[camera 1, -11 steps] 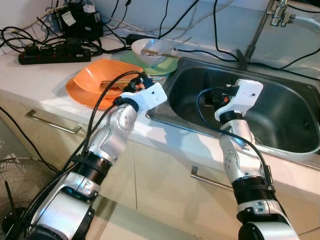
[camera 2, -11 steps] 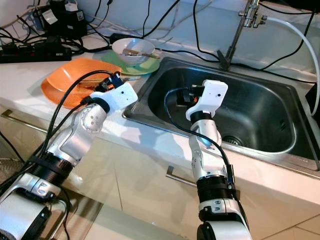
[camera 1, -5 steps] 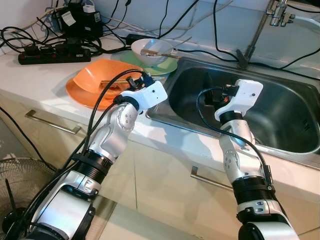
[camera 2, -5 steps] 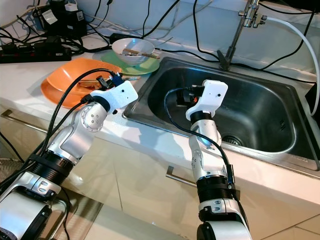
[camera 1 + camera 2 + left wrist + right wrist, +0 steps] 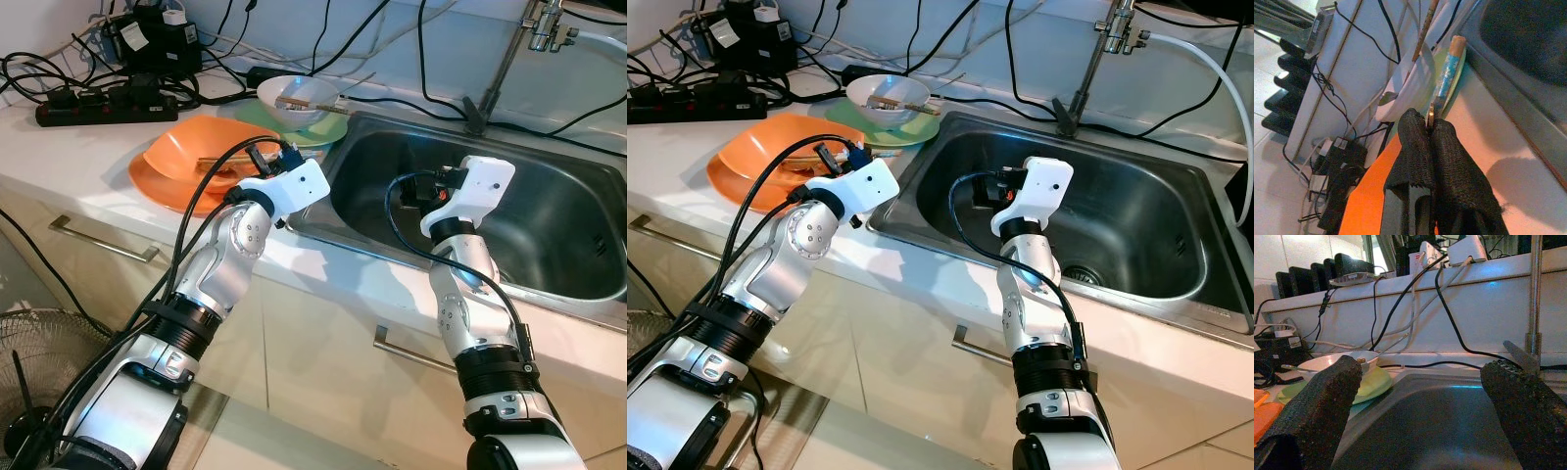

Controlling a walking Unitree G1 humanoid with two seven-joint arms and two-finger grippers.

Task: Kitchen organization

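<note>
Orange plates [image 5: 171,162] are sitting on the worktop [image 5: 59,157] just behind the left end effector [image 5: 1431,128], which is clenching a blue-handled utensil [image 5: 1445,73] and has barely moved over the past second. The right end effector [image 5: 1420,401] is hanging spread open, empty, over the basin.

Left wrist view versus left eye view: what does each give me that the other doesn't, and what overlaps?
Left wrist view: a close look at the left tool, shut on a thin blue-handled utensil. Left eye view: the right tool over the sink, the faucet and a fan on the floor. Both: the white bowl, the green plate and the orange plate.
</note>
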